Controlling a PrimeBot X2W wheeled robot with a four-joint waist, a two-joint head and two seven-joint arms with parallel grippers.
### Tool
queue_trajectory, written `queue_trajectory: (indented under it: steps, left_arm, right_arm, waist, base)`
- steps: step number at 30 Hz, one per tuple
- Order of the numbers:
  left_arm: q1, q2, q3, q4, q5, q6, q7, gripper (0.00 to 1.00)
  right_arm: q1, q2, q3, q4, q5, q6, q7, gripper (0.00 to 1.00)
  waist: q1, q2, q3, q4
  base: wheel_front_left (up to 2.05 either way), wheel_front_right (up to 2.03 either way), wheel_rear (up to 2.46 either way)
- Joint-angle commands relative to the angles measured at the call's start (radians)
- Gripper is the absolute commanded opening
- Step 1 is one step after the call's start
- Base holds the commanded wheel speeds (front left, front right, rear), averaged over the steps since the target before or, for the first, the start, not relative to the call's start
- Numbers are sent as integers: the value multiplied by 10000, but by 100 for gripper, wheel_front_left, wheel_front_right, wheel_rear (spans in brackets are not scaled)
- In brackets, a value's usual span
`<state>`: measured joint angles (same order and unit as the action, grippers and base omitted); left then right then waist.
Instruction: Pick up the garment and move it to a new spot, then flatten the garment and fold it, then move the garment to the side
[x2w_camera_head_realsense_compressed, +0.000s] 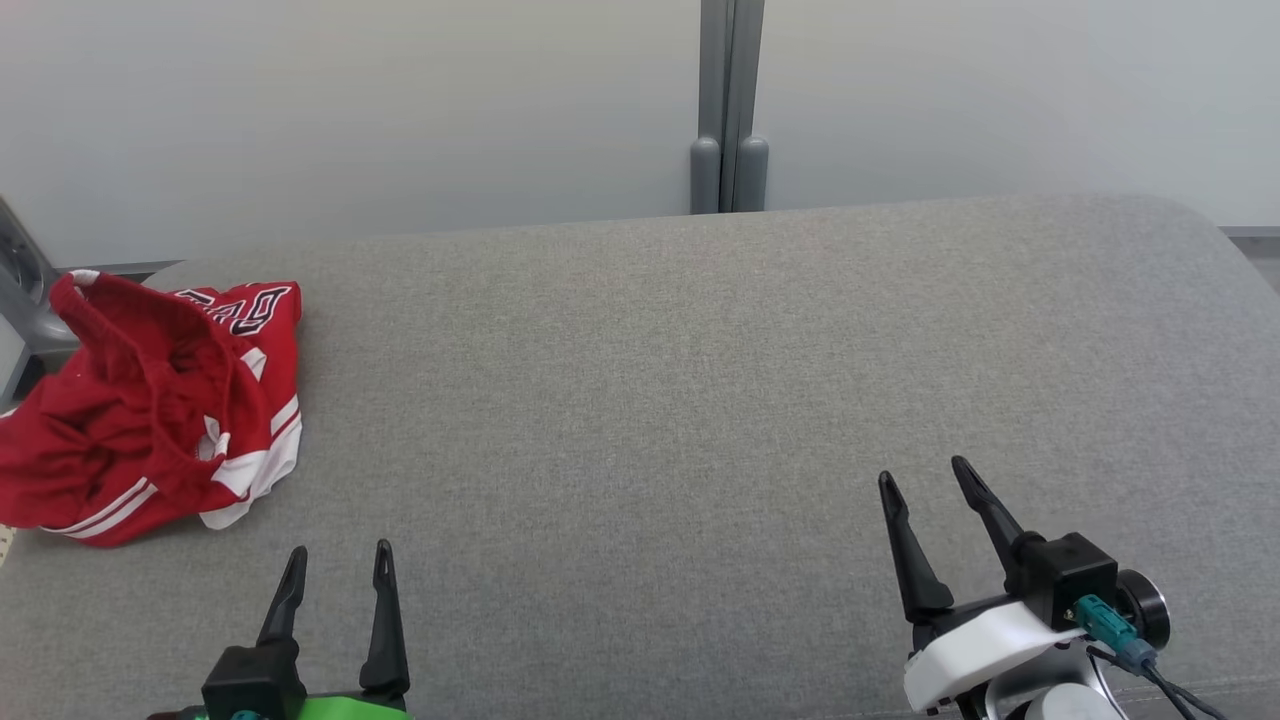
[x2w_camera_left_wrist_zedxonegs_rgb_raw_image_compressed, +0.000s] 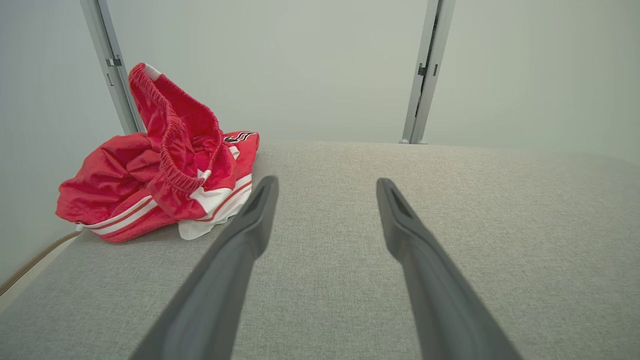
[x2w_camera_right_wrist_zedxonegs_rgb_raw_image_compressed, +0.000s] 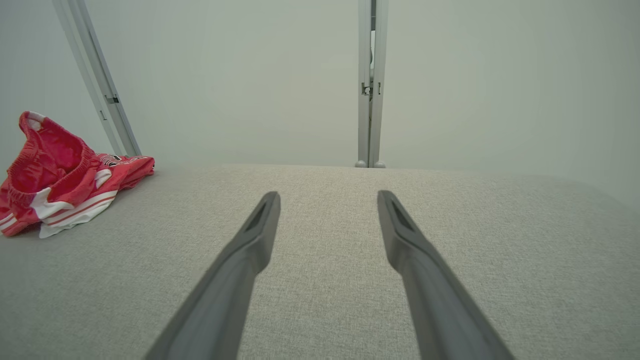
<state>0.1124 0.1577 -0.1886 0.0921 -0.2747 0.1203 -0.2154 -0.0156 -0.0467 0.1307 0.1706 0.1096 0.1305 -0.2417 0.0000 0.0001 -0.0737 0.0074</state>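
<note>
The garment (x2w_camera_head_realsense_compressed: 150, 410) is a pair of red sports shorts with white stripes and black lettering, crumpled in a heap at the far left of the grey fabric surface (x2w_camera_head_realsense_compressed: 700, 400). The elastic waistband stands up at the top of the heap (x2w_camera_left_wrist_zedxonegs_rgb_raw_image_compressed: 170, 145). Near the bottom left my left gripper (x2w_camera_head_realsense_compressed: 340, 555) is open and empty, a short way in front of the garment and slightly to its right. Over at the lower right, far from the garment, my right gripper (x2w_camera_head_realsense_compressed: 925, 475) is also open and empty. The right wrist view has the garment (x2w_camera_right_wrist_zedxonegs_rgb_raw_image_compressed: 60, 175) at its left edge.
A pale wall with a grey vertical post (x2w_camera_head_realsense_compressed: 730, 110) stands behind the surface. Another grey post (x2w_camera_left_wrist_zedxonegs_rgb_raw_image_compressed: 112, 65) rises behind the garment. The surface's left edge (x2w_camera_head_realsense_compressed: 10, 545) runs right by the heap, and its right end curves off at the far right (x2w_camera_head_realsense_compressed: 1230, 240).
</note>
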Motion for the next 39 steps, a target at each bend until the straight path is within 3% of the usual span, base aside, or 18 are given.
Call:
queue_trajectory:
  steps: [1, 30, 39]
  left_arm:
    - [142, 78, 1, -82, 223, 65, -14, 100]
    - [229, 187, -57, -135, 205, 280, 19, 100]
    - [48, 368, -139, -183, 226, 270, 158, 100]
  right_arm:
    - [111, -54, 52, 14, -241, 4, -114, 100]
    - [71, -57, 33, 235, -506, 2, -212, 100]
    - [161, -54, -3, 205, -507, 2, -222, 100]
  waist:
    - [0, -1, -31, 1]
    - [0, -1, -113, 63]
    - [0, -1, -106, 541]
  base:
    - [0, 0, 0]
    - [0, 0, 0]
    - [0, 0, 0]
